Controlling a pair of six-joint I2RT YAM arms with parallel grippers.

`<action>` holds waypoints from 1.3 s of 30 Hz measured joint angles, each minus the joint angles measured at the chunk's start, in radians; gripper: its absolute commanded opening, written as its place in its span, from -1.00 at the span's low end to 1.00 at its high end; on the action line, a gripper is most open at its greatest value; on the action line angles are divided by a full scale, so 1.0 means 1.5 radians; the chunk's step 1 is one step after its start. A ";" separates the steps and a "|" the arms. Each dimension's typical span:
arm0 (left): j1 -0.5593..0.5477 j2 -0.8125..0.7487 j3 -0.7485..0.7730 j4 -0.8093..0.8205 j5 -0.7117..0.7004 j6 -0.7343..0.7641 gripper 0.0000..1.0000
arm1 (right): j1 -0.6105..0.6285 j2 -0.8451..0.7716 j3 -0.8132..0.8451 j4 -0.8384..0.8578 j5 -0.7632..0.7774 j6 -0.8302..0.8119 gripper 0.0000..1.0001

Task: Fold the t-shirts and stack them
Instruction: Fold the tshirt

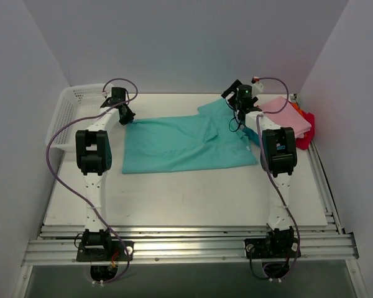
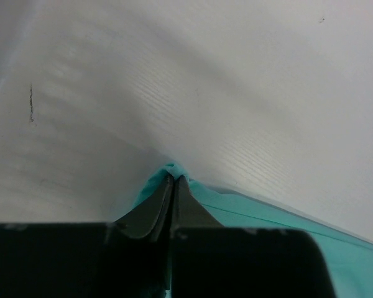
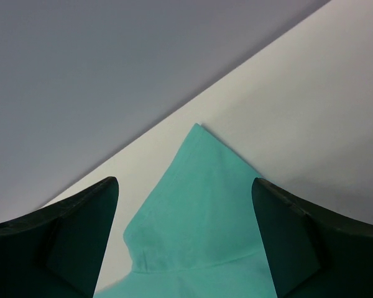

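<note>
Soft teal-green t-shirt [image 1: 186, 146] flat, corner pinched by left gripper [image 2: 174, 179].

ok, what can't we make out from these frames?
1. Top external: the folded stack sits partly behind the right arm; shirt count unclear.
2. Left wrist: the left fingers are shut on the teal-green t-shirt; their own housing hides how much cloth is pinched.
3. Right wrist: the t-shirt runs off the bottom edge.
</note>
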 measured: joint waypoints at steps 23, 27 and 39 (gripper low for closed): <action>0.001 -0.009 -0.022 0.031 0.006 0.001 -0.95 | -0.024 0.282 0.310 0.032 -0.122 0.002 0.57; 0.001 -0.009 -0.022 0.031 0.006 0.001 -0.95 | -0.022 0.286 0.312 0.040 -0.133 0.007 0.50; 0.001 -0.009 -0.022 0.032 0.007 0.001 -0.95 | -0.002 0.292 0.314 0.031 -0.150 0.009 -0.27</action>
